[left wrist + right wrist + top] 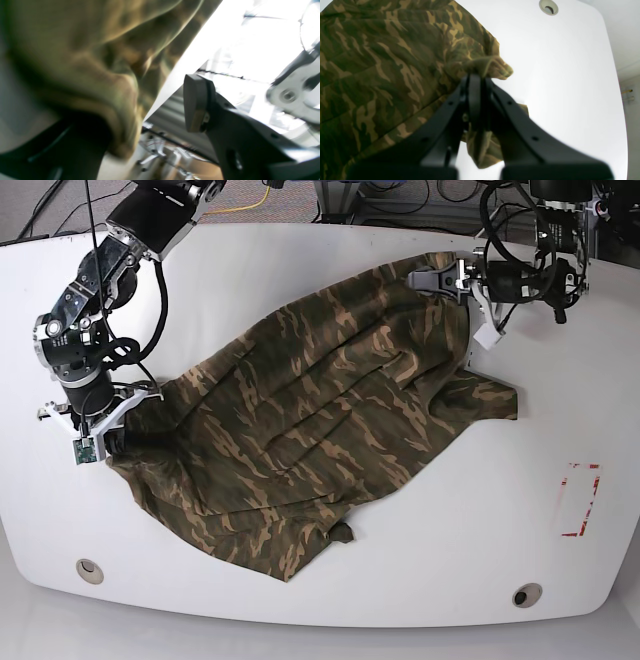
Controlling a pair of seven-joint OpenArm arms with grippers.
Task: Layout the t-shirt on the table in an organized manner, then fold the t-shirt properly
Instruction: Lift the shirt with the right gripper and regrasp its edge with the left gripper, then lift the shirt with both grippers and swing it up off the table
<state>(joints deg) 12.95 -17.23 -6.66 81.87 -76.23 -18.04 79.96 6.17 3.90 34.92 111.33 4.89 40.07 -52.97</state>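
Fingers of the right gripper point(480, 76) are pressed together on a bunched fold of the t-shirt point(382, 65); the pinched cloth pokes out past their tips and a loose flap hangs below them. In the base view this gripper point(110, 442) holds the shirt's left corner, at the left side of the desk point(300, 600).

The left gripper point(447, 280) is at the far right corner of the t-shirt point(320, 430). In its wrist view one finger point(196, 102) stands bare and apart from the cloth, while the camouflage fabric point(82, 62) drapes over the other side; the picture is blurred, so I cannot tell whether cloth is caught there.

The t-shirt lies spread diagonally across the middle of the desk, rumpled, its near edge folded under. A red rectangular mark point(580, 500) sits to the right, well apart from the shirt. Two round holes point(90, 570) point(527, 594) lie near the desk's near edge.
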